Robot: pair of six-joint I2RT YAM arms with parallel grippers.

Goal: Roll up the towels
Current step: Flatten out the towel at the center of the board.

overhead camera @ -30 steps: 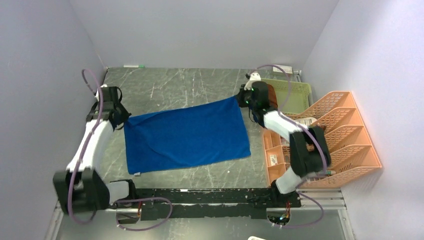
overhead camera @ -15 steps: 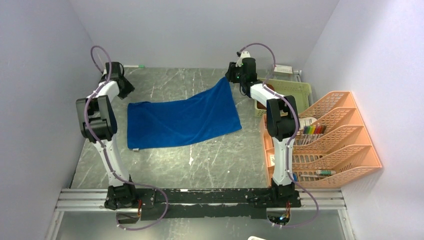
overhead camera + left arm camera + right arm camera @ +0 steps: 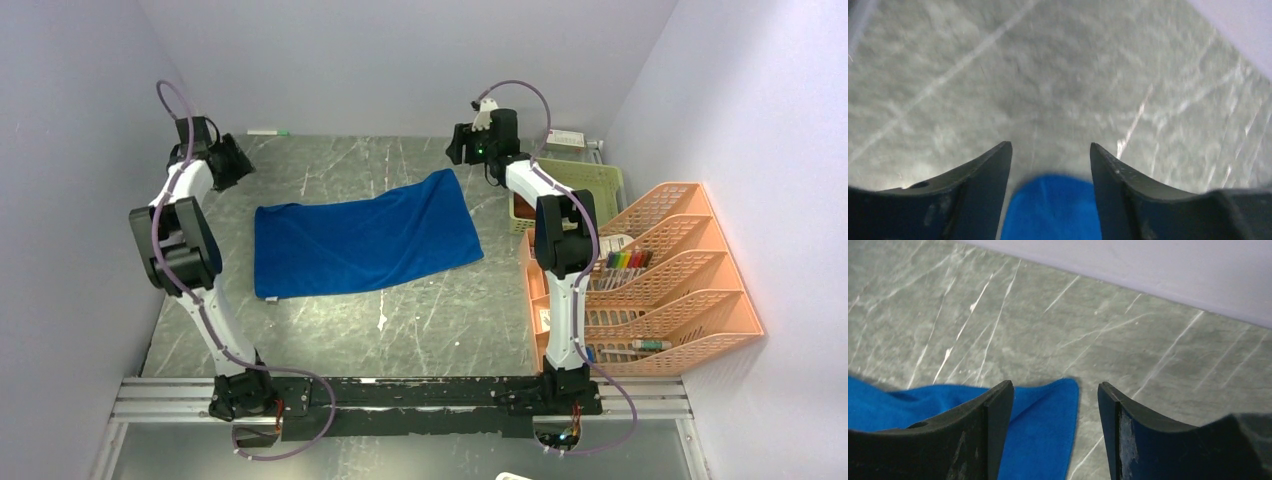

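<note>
Big grey bench (image 3: 400,330), and the blue towel (image 3: 365,245) is spread flat across the middle of it, long axis running left to right between my arms. Both claws hang just beyond its far edge: the left claw (image 3: 235,165) is off the far-left corner, and the right claw (image 3: 455,148) is off the far-right corner, a bit closer to the cloth. Both are wide open with nothing in them. My guess is the roll starts from the far long edge, so I'd come down on its two corners.

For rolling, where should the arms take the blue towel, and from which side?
Probably its two far corners, from above: the blue towel lies flat and spread, so only edges can be pinched; left gripper and right gripper hang open there.
</note>
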